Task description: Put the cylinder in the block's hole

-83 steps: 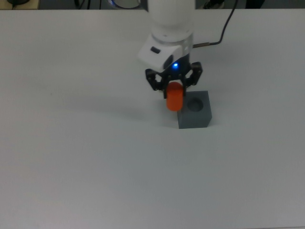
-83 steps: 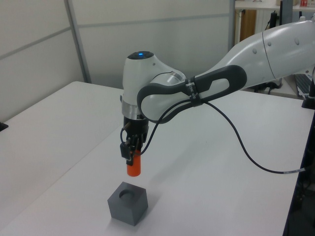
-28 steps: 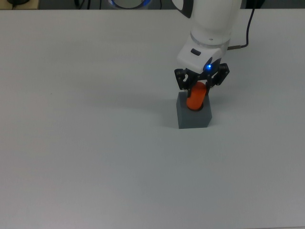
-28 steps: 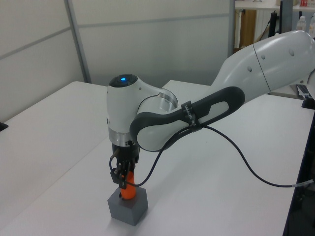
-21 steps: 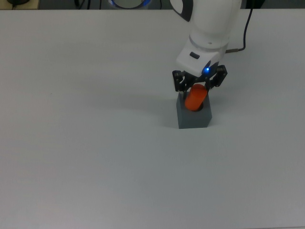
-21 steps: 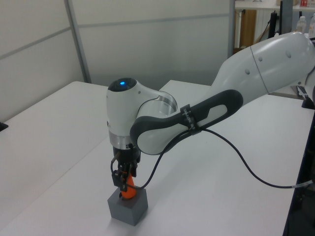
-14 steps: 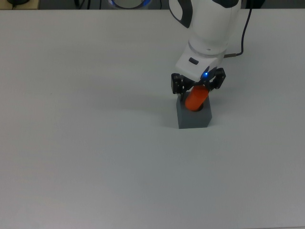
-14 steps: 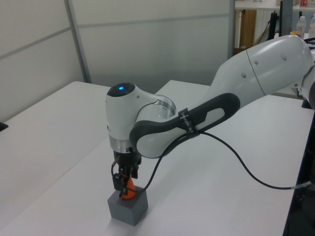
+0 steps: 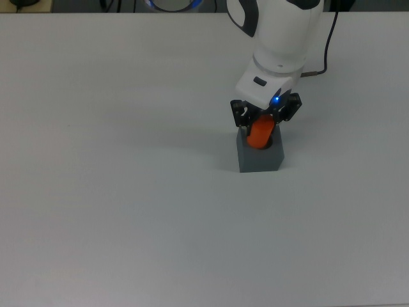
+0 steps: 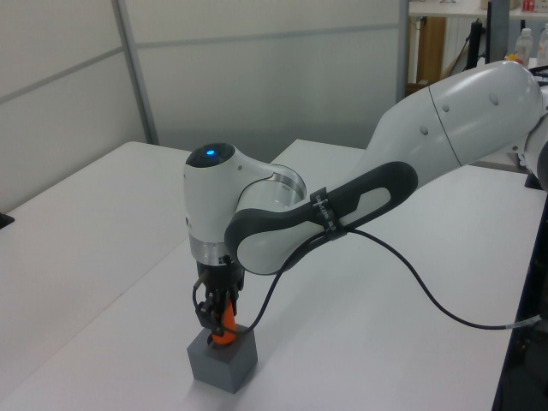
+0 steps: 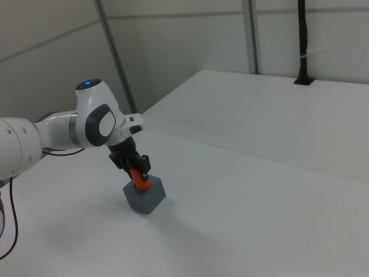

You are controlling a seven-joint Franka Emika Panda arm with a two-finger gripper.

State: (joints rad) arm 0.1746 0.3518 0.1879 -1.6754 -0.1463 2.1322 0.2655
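Cylinder [image 9: 259,135], smooth orange, on block [image 9: 260,158]

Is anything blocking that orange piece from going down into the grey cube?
Nothing visible does. The gripper holds the cylinder tilted, with its lower end already at the hole on top of the block. The table around the block is bare.

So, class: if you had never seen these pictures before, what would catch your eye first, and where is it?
The bright orange cylinder stands out, held in the gripper with its lower end on the top of the dark grey block, right of centre in the top view. Next comes the big white arm sweeping in from the left view's right across the bare white table.
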